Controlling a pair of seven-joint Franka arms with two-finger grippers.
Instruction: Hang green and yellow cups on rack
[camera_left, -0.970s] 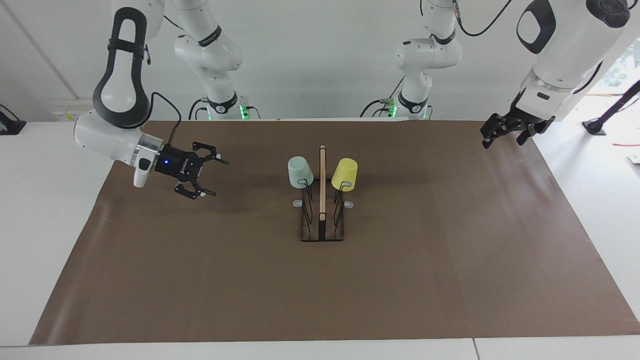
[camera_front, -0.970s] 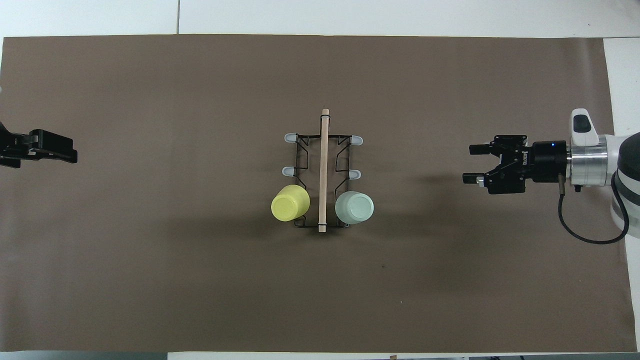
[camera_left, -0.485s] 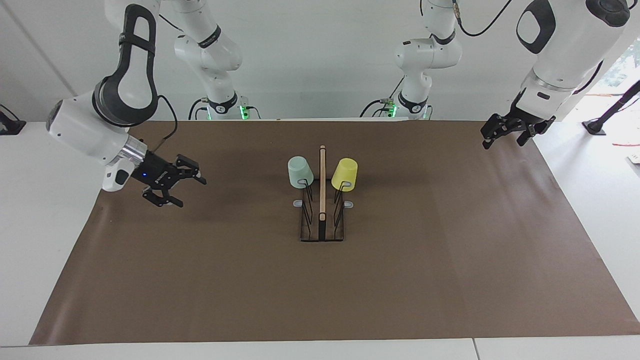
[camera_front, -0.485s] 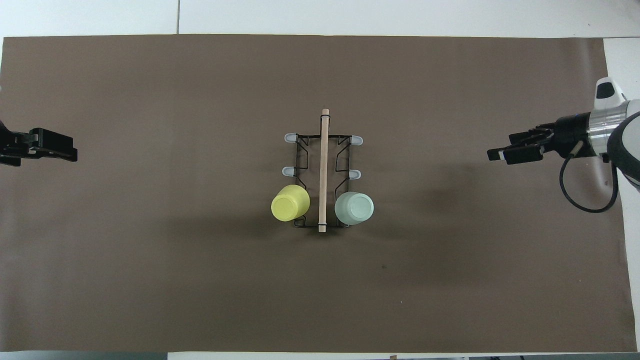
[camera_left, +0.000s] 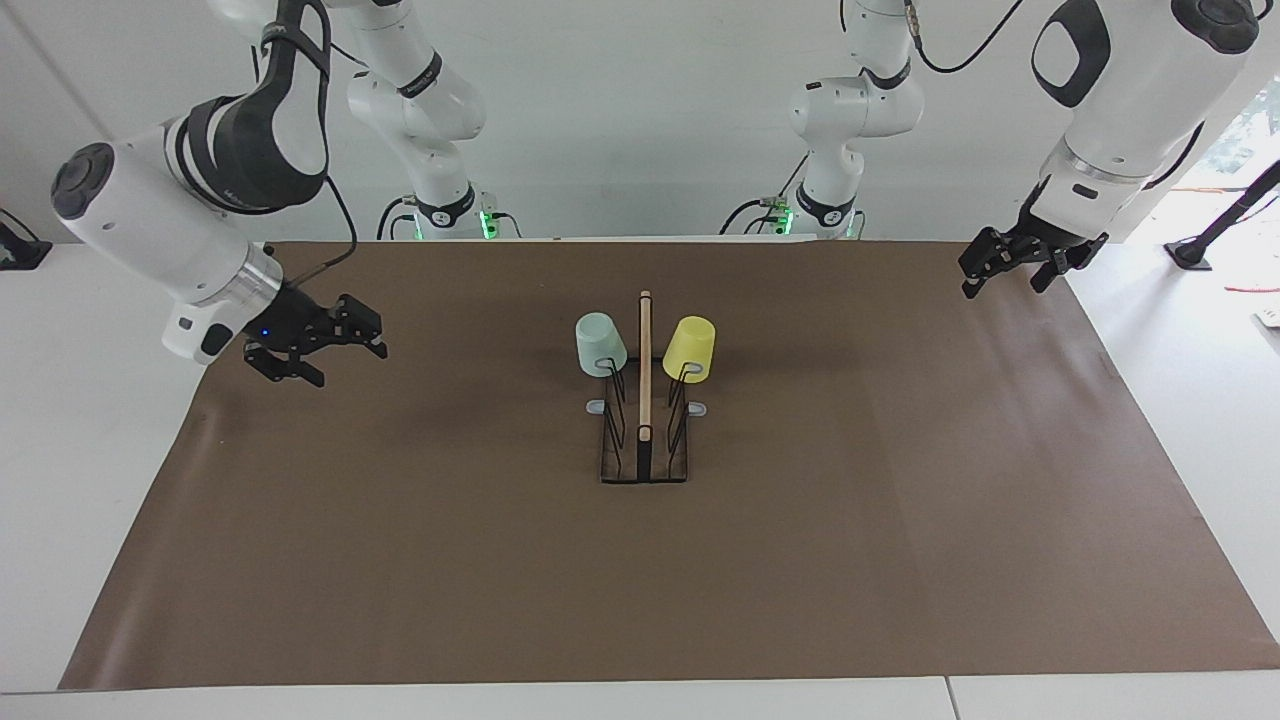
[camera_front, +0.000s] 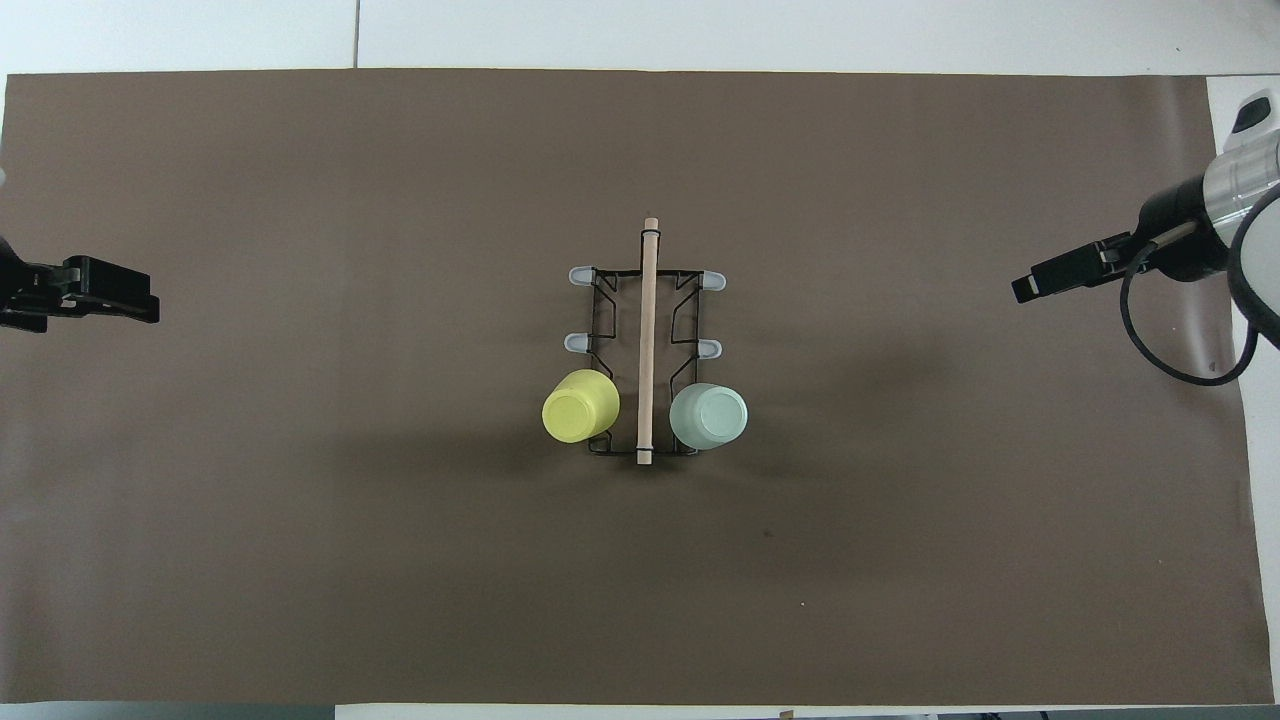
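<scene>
At the middle of the brown mat (camera_left: 400, 560), the rack (camera_left: 644, 440) is standing with both cups hanging mouth-down on its prongs nearest the robots, exactly where they were a second ago; nothing on it is shifting. The change is all in the right arm: its right gripper (camera_left: 335, 352), which a second ago was hanging much closer to the rack, is now pulling back toward its own end of the table and is hovering over the mat's edge there, fingers spread and holding nothing; the left gripper (camera_left: 1005, 264) is staying over the mat's edge at the left arm's end, waiting, likewise released and empty.

Counting: two cups, one rack, two grippers; four grey-tipped prongs are showing bare, and the two nearest the robots are sitting under the cups.

The green cup (camera_left: 600, 344) is a pale mint tapered tumbler, tilting slightly, on the side toward the right arm; the yellow cup (camera_left: 690, 349) is its bright twin in size and shape, on the side toward the left arm; a level light wooden bar (camera_left: 645, 365) is running between them, above the black wire frame and dark flat base.
</scene>
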